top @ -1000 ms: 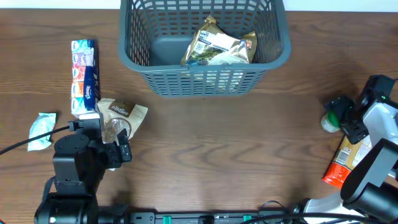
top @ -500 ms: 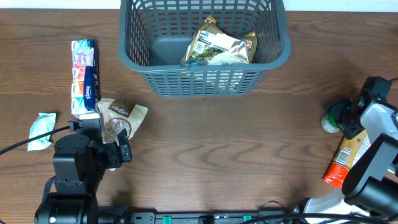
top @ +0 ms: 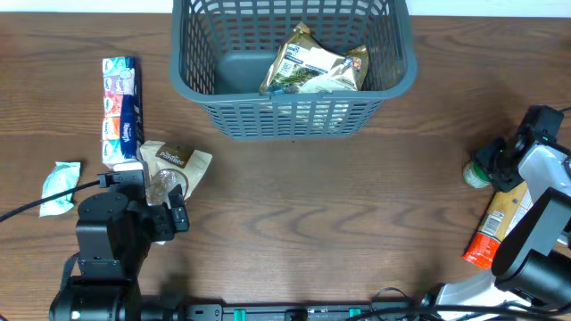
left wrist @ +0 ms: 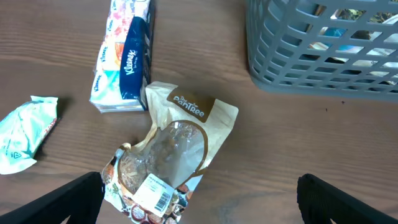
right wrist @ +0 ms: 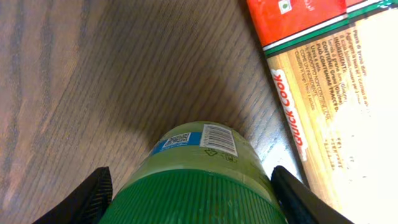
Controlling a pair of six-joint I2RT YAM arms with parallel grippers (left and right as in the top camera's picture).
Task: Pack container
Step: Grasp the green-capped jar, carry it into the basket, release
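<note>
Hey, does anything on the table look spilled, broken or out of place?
Nothing looks spilled or broken. The PanTree bag lies crumpled beside the tissue pack, and the packets in the basket sit tilted in a loose heap rather than flat.

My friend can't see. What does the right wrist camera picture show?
The right hand grips a green jar by its ribbed lid. Beside it on the wooden table lies a Quick Cook packet.
</note>
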